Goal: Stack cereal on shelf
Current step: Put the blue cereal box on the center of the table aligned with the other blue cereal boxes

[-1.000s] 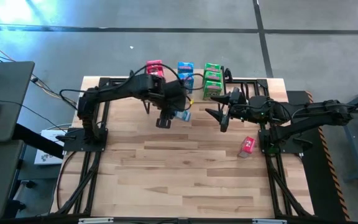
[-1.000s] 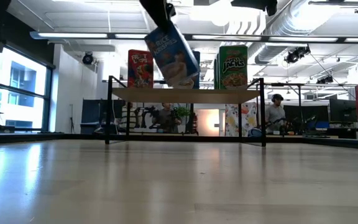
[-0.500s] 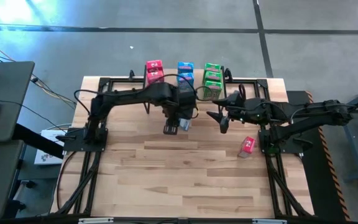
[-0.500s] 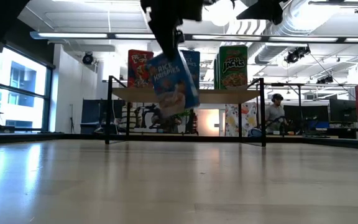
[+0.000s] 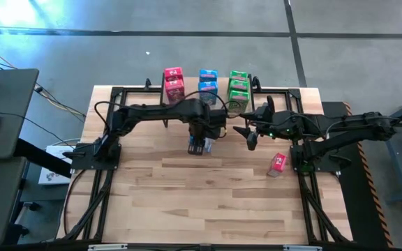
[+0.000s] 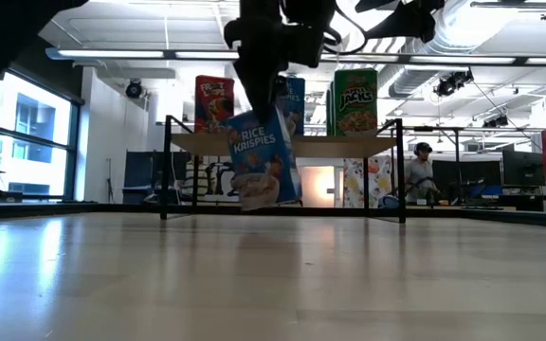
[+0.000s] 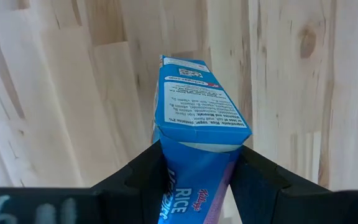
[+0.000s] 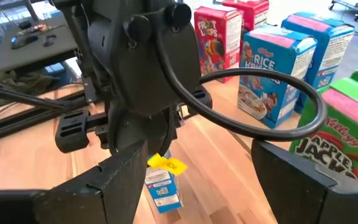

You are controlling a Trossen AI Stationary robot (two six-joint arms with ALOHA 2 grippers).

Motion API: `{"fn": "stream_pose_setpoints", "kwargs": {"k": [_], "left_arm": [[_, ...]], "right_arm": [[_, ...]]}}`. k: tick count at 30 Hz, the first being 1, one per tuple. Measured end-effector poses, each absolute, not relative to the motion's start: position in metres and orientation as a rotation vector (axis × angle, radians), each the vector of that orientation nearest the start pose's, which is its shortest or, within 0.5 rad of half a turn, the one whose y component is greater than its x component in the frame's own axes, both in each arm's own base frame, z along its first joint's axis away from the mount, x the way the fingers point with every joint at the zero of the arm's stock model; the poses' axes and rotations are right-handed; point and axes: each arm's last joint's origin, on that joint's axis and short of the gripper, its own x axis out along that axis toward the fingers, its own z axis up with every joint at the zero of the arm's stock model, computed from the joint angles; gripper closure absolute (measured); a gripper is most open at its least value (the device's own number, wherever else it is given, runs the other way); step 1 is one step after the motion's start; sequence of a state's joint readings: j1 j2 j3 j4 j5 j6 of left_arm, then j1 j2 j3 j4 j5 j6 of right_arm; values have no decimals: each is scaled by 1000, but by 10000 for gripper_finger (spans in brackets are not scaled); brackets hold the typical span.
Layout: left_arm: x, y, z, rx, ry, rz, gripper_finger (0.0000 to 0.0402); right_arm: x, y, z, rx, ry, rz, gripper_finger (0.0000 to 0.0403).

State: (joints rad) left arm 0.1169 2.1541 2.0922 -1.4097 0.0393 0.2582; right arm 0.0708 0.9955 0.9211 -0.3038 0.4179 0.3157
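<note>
Just in front of the shelf (image 6: 282, 145), on its near side and about mid-table, a blue cereal box (image 5: 202, 144) hangs in the left gripper (image 5: 198, 146), slightly tilted, with its bottom edge close above the table (image 5: 208, 202); whether it touches the wood I cannot tell. The left wrist view shows the two dark fingers (image 7: 138, 177) pressed against the box's (image 7: 194, 118) two broad faces near its top, so the gripper is clamped on it.

Behind it, the shelf stands at the table's far edge and carries cereal in three groups: red-pink boxes (image 5: 174, 81) at the left, blue boxes (image 5: 208, 81) in the middle, green boxes (image 5: 239, 89) at the right. From table height the red-pink front (image 6: 213, 104) and the green front (image 6: 355, 101) stand upright on the plank, and a blue front shows partly behind the left arm.

Right of the held box, the right gripper (image 5: 251, 134) hovers above the table in front of the green boxes, its fingers (image 8: 120, 180) spread wide and holding nothing. Farther right and nearer, one red-pink box (image 5: 278, 163) stands alone on the table near the right arm's base.

A person (image 6: 420, 175) is in the room beyond the shelf.
</note>
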Motion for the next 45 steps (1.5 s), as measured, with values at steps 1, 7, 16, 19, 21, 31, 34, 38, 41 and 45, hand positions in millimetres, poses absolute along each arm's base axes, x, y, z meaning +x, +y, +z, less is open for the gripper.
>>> {"fn": "stream_pose_setpoints", "kwargs": {"k": [1, 7, 16, 19, 21, 31, 34, 38, 41, 45], "left_arm": [[421, 48, 271, 90, 1467, -123, 255], [422, 49, 269, 89, 1471, -117, 255], [425, 48, 269, 133, 1445, -101, 252], [427, 44, 269, 148, 1427, -112, 252], [427, 43, 269, 151, 1428, -115, 252], [427, 42, 269, 152, 1428, -116, 249], [427, 42, 269, 151, 1428, -116, 237], [427, 42, 269, 152, 1428, -117, 215], [427, 42, 269, 152, 1428, -117, 207], [427, 42, 269, 152, 1428, -117, 206]], "right_arm": [[213, 3, 332, 217, 312, -398, 124], [213, 3, 331, 215, 315, -395, 124], [213, 3, 331, 215, 315, -395, 124], [213, 3, 332, 216, 314, -394, 124], [213, 3, 332, 215, 314, -394, 124], [213, 3, 331, 215, 315, -394, 124], [213, 3, 331, 215, 315, -394, 124], [213, 3, 331, 215, 315, -394, 124], [213, 3, 331, 218, 314, -395, 124], [213, 3, 331, 218, 314, -395, 124]]}}
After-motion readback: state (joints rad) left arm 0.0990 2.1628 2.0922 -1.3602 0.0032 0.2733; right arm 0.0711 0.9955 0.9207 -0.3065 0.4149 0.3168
